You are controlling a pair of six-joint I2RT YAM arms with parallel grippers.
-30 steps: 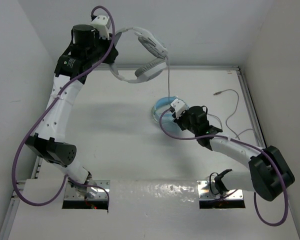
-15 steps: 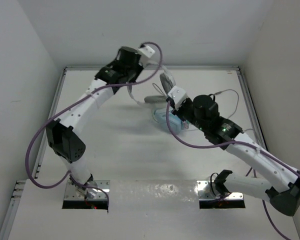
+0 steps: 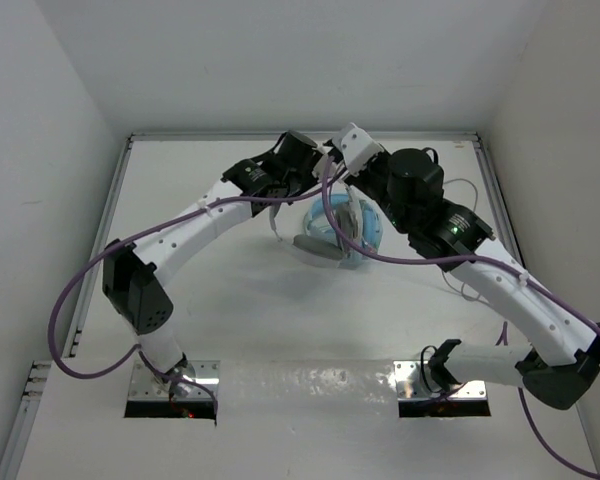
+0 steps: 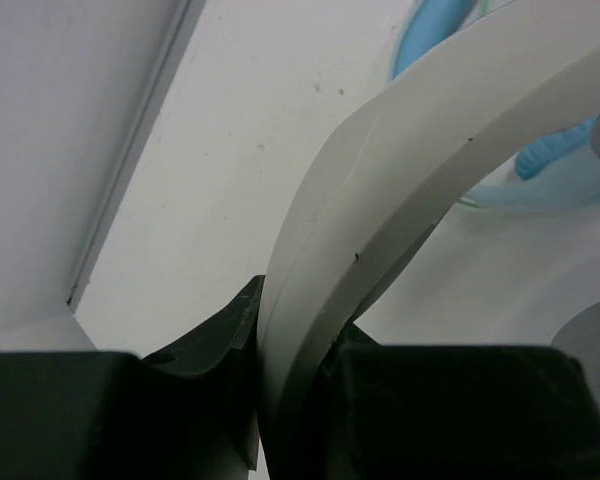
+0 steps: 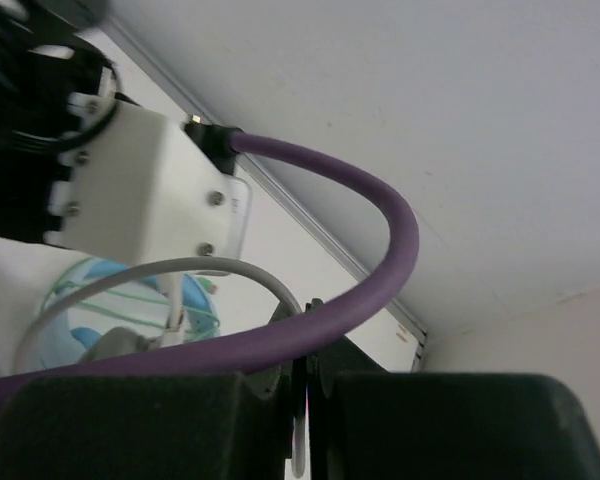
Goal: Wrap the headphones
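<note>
The left hand (image 4: 295, 345) is clamped on the white headband (image 4: 400, 180) of the white and grey over-ear headphones (image 3: 315, 246), out toward 12 o'clock on the white counter (image 3: 210, 290). Light blue plastic headphones (image 3: 370, 232) sit just beside them at 3 o'clock. The right hand (image 5: 305, 395) is closed tight, with the thin grey cable (image 5: 130, 275) curving near it.

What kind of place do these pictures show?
Probably a robot test cell, not a home: a white table enclosed by plain white walls, with a left arm and a right arm bolted at its near edge.
</note>
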